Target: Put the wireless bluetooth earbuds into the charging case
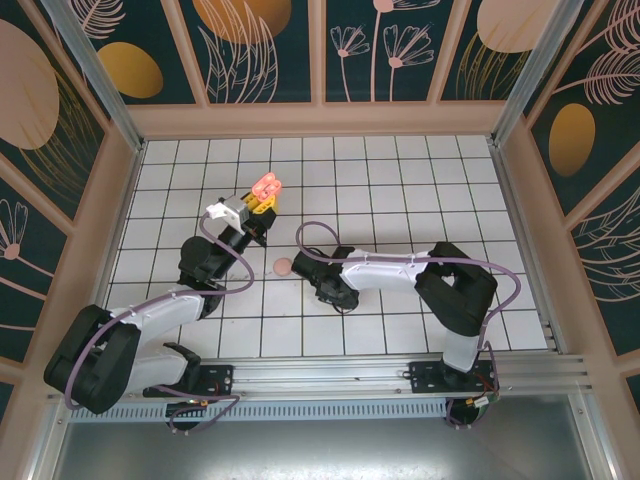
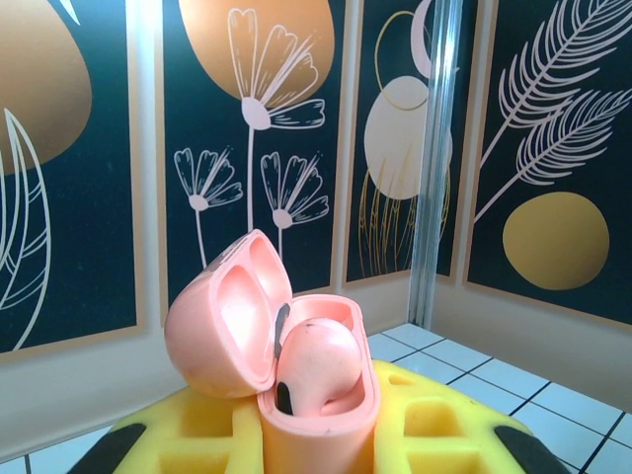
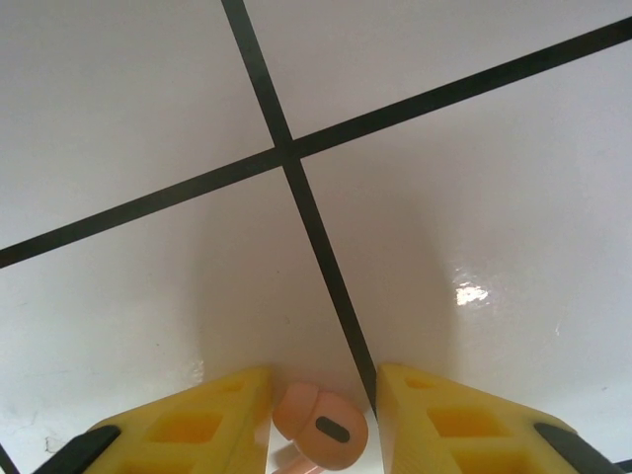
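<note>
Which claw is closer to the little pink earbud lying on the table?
Right. The right gripper straddles the earbud, jaws open, down on the table. The left gripper is off to the side, holding the case.

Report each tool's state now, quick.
Left tool: shut on the open coral-pink charging case, with a seated earbud inside.
Right tool: open, straddling the loose earbud on the table, not clamped.

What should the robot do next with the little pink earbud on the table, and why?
Probably pinch the right gripper shut on the earbud: it lies on the tile between the yellow fingers, not yet gripped, while the left gripper holds the open case with another earbud already in.
</note>
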Motion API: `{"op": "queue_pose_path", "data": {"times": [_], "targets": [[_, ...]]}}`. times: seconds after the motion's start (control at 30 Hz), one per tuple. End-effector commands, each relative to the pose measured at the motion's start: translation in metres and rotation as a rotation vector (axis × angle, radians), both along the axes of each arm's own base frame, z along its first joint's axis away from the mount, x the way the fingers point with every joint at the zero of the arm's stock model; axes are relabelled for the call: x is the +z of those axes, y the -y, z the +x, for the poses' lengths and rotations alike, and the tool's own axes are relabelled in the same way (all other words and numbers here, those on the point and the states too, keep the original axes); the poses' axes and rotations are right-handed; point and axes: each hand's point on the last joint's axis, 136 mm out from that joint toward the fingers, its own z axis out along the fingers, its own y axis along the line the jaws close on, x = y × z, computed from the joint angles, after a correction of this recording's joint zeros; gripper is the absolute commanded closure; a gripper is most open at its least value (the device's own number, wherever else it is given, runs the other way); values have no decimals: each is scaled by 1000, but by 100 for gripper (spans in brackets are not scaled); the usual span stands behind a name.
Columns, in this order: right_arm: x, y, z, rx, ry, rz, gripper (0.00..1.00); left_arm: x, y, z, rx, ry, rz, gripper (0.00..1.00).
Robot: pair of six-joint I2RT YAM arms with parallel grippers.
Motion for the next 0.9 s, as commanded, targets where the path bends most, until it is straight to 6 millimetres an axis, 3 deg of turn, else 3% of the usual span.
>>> {"op": "queue_pose_path", "data": {"times": [0.0,0.23,0.43,0.63,0.87], "targets": [[-7,-2,-1,12,-11,-16,69,10,-3,-4,-11,39,-36,100],[-4,0,1,12,15,-6,75,10,-3,-5,-15,33,-37,100],[26,9,22,13,152,2,76,14,-2,-6,-19,34,-34,100],[92,25,59,17,369,52,76,17,2,-11,-46,38,-7,100],[220,34,117,113,729,133,76,13,18,-20,-149,33,69,100]]}}
